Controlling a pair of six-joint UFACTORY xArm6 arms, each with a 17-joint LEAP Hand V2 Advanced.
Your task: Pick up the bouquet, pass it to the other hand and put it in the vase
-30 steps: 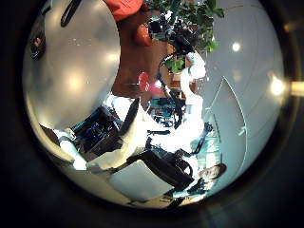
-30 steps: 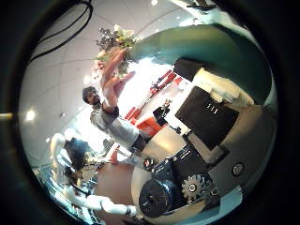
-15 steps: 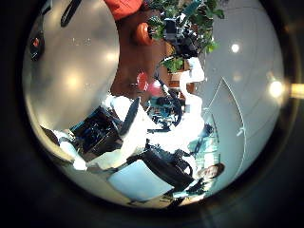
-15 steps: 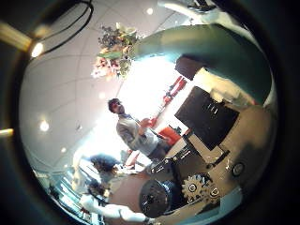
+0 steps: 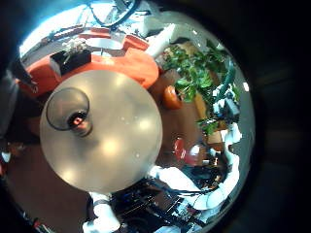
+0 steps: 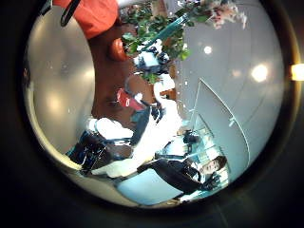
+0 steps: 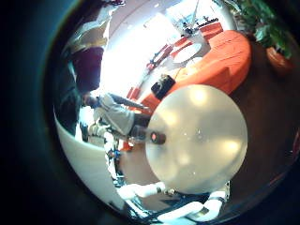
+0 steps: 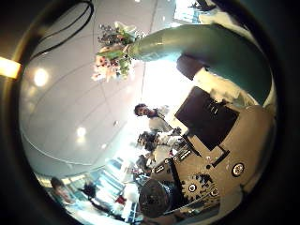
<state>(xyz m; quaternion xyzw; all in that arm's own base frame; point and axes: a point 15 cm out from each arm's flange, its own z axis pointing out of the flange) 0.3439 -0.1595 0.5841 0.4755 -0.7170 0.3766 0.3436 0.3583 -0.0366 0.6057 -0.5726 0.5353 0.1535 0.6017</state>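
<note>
The bouquet [image 8: 114, 49] lies right across my right palm, its long wrapped stem [image 8: 202, 45] running past the palm camera and its small blossoms pointing away toward the ceiling. My right hand [image 8: 214, 122] is shut on the stem. From the left palm I see that right hand [image 6: 150, 59] some way off, holding the bouquet [image 6: 220, 11] up. The glass vase [image 5: 68, 109] stands upright near the rim of the round table [image 5: 121, 146], also seen as a small vase [image 7: 157, 137] from the right palm. My left hand [image 6: 114, 152] holds nothing, its fingers relaxed.
A large potted plant [image 5: 199, 68] stands on the floor beyond the table. A long sofa [image 5: 102, 60] curves behind the table. The round tabletop [image 7: 211, 131] carries only the vase.
Both palm views have shifted, so both hands have moved. The bouquet keeps its place against the right palm. From the left palm the right hand now shows with the bouquet's blossoms in view.
</note>
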